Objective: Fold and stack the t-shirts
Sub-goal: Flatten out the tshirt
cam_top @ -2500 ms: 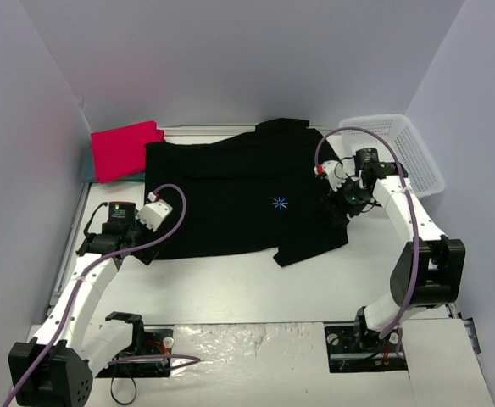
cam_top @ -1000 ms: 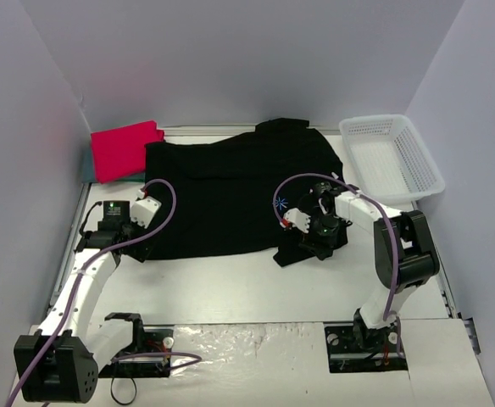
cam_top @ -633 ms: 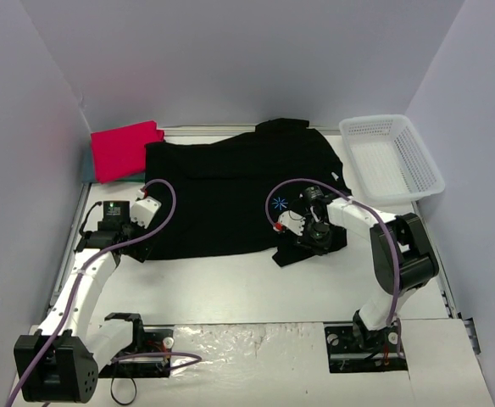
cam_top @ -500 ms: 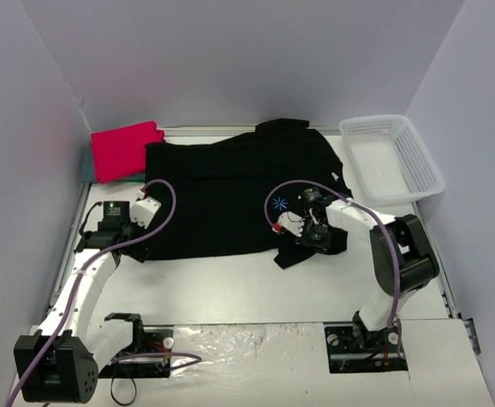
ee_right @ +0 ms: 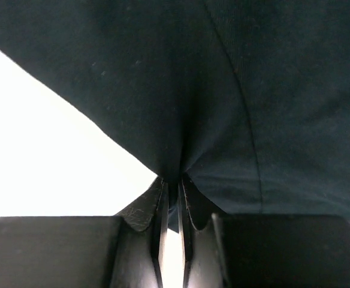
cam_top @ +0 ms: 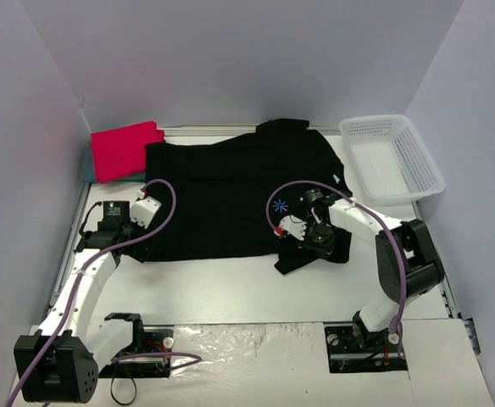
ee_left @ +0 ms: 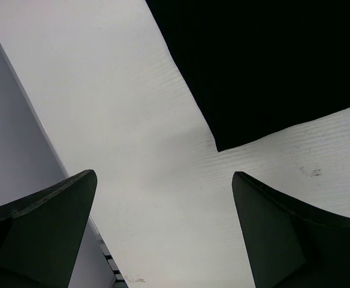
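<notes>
From above: the black t-shirt (cam_top: 230, 191) lies spread across the middle of the counter (cam_top: 230, 292). The red-pink t-shirt (cam_top: 125, 150) sits folded in the far left corner, and a sliver of the teal t-shirt (cam_top: 86, 168) peeks out beneath it. The white basket (cam_top: 392, 157) is far right. The left claw (cam_top: 136, 244) hovers at the black shirt's near left corner, and the right claw (cam_top: 308, 244) is down on its near right flap.

Left wrist: the left claw (ee_left: 163, 186) gapes wide with nothing in it. The black t-shirt's (ee_left: 271, 66) corner lies just ahead on the counter (ee_left: 103, 90).

Right wrist: the right claw (ee_right: 171, 204) is pinched tight on a puckered fold of the black t-shirt (ee_right: 223, 90), bright counter (ee_right: 43, 138) beside.
</notes>
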You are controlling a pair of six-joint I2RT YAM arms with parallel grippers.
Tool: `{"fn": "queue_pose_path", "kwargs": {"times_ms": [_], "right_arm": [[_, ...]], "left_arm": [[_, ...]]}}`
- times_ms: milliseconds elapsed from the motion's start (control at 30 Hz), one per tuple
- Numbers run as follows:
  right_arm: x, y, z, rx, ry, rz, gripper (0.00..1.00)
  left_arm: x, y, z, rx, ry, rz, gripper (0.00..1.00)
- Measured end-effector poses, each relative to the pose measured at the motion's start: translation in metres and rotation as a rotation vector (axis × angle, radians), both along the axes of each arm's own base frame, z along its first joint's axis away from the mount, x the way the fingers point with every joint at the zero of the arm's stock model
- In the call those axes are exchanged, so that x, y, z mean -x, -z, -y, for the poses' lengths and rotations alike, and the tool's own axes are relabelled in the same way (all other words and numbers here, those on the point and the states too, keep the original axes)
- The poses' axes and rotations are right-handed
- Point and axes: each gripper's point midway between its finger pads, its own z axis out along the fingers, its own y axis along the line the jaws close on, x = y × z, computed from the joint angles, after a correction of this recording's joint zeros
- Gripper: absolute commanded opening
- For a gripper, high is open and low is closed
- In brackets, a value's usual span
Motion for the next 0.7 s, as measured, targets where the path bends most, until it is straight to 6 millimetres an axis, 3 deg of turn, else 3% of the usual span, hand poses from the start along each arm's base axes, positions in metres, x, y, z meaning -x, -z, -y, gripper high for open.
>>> {"fn": "queue_pose_path", "kwargs": {"times_ms": [333,567,700], "right_arm": [[-0.013,-0.053,-0.016,-0.063,-0.056,0.0,0.0],[-0.022,-0.047,-0.02,-0.055,-0.077,-0.096,0.0],[-0.047,-0.043,-0.025,-0.069,-0.06,-0.119,0.0]], "left_arm": [[0.0,0.0,0.003,0.015,0.011,0.001,0.96],[0.0,0.0,0.003,0.016,0.012,0.0,0.96],[0.0,0.0,0.003,0.016,0.012,0.001,0.96]]}}
